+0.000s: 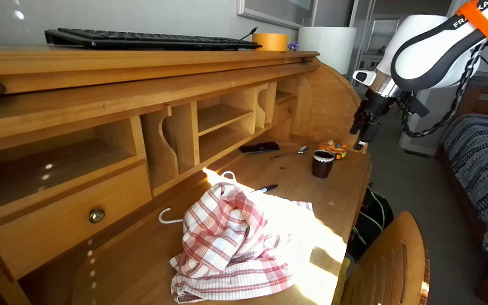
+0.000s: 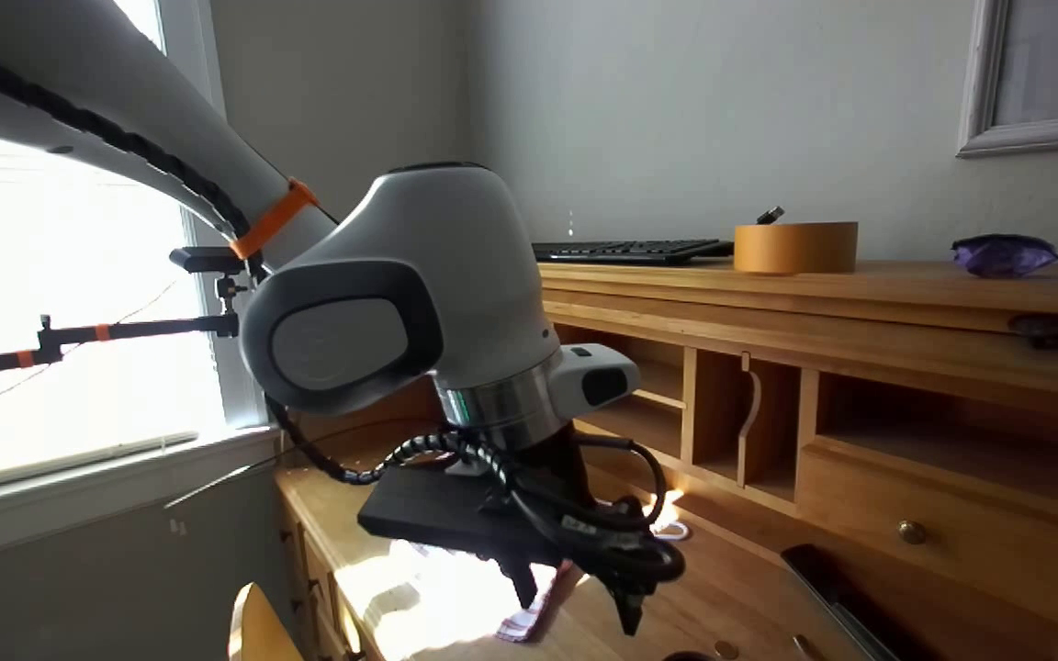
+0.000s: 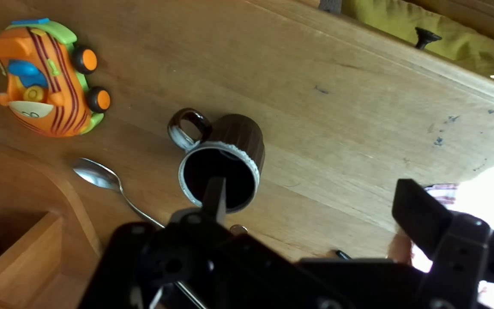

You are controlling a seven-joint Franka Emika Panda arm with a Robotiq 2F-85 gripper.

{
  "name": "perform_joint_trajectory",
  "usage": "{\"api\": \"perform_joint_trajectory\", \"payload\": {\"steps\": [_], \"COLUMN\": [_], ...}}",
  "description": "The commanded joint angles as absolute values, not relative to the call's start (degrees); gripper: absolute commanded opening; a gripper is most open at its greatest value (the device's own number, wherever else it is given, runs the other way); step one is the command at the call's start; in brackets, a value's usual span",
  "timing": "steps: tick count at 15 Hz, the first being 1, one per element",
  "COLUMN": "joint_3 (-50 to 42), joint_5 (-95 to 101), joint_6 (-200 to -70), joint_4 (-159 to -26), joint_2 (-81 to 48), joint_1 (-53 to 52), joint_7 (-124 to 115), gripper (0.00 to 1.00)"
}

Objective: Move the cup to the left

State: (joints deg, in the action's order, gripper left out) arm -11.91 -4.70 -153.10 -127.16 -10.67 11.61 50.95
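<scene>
Cup (image 3: pixel 230 161) stands upright on the counter (image 3: pixel 337 141) near the toy car (image 3: pixel 49 83); the tool (image 3: pixel 311 193) hangs above, spread, off-centre: best align its gap over the cup, then lower gently

— What colour is the mug (image 3: pixel 227 163)?
— Dark brown, with whitish rim (image 3: pixel 243 155).
— And the cloth (image 1: pixel 227 237)?
— Red and white checks; under the glare I cannot be sure. The toy car (image 3: pixel 54 86) is orange with dark red stripes.
</scene>
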Motion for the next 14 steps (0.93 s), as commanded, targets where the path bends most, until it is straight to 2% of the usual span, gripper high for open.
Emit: {"api": "perform_joint_trajectory", "payload": {"steps": [1,10,14], "joint_3": [-9.4,-7.0,-2.7], "joint_5": [-5.6,-6.3,-10.4], "joint_6": [-152.5,-151.4,-154.6], "joint_4": [-127.2,-116.1,-112.3], "joint_2": [-10.7,-21.3,-27.1], "joint_1": [13.9,22.0,26.8], "joint_7": [52.5,72.4,81.0], "gripper": [1.00,1.00,1.00]}}
